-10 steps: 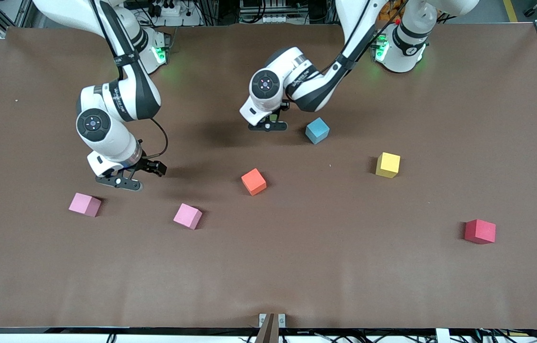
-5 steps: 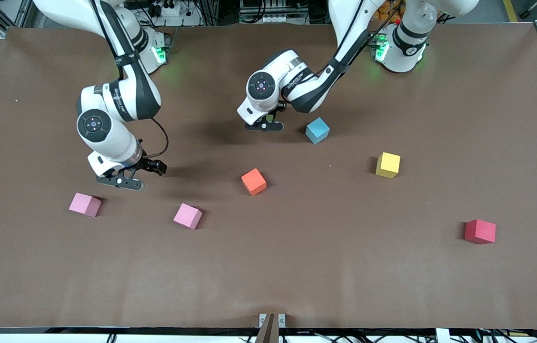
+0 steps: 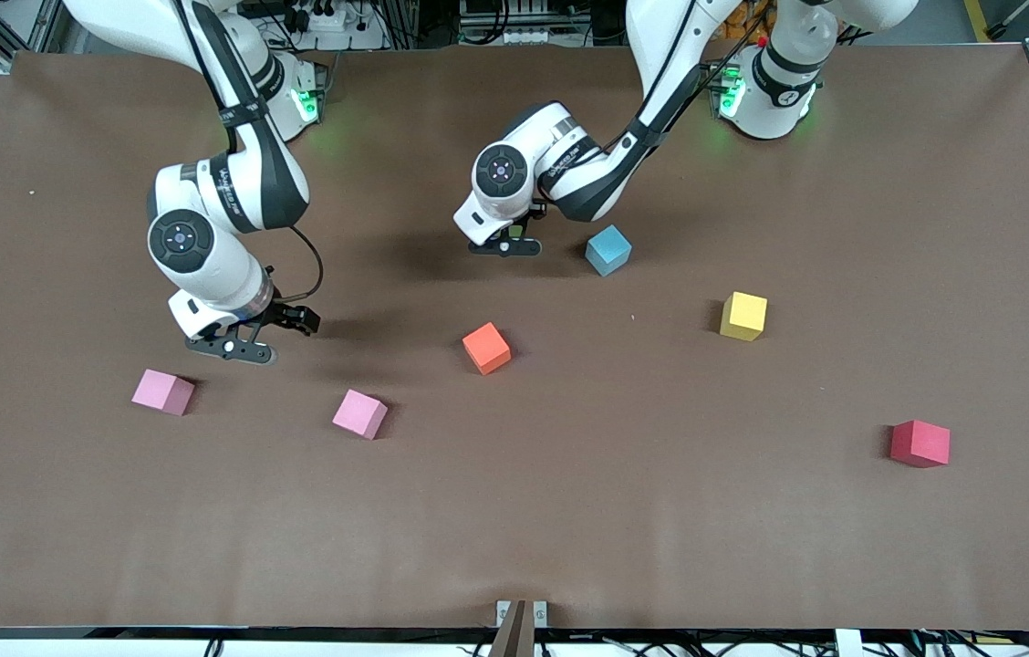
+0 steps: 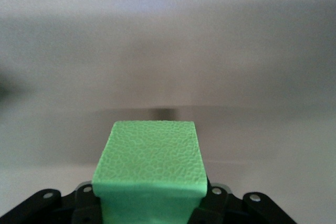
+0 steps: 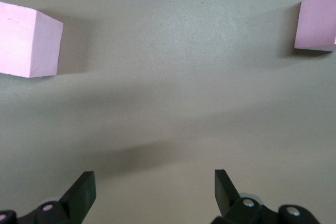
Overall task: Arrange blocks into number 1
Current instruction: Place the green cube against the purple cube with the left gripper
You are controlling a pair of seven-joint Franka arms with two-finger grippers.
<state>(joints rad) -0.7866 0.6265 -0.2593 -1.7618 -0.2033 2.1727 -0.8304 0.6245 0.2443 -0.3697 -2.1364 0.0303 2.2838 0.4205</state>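
Note:
In the left wrist view a green block (image 4: 149, 169) fills the space between the jaws, and my left gripper (image 4: 149, 205) is shut on it. From the front, that left gripper (image 3: 505, 245) hangs low over the table beside the light blue block (image 3: 608, 250), and the hand hides the green block. The orange (image 3: 486, 348), yellow (image 3: 743, 316) and red (image 3: 919, 443) blocks lie apart. My right gripper (image 3: 241, 347) hovers open and empty over the table beside two pink blocks (image 3: 163, 391) (image 3: 359, 413). The right wrist view shows the right gripper (image 5: 155, 187) with both pink blocks (image 5: 29, 39) (image 5: 316, 20). No purple block shows.
The brown table (image 3: 569, 529) is bare toward the front camera. A small metal bracket (image 3: 520, 613) sits at its front edge. The robot bases (image 3: 765, 87) stand along the edge farthest from the front camera.
The left gripper with the green block has shifted slightly toward the right arm's end. The right arm and the blocks on the table have not moved.

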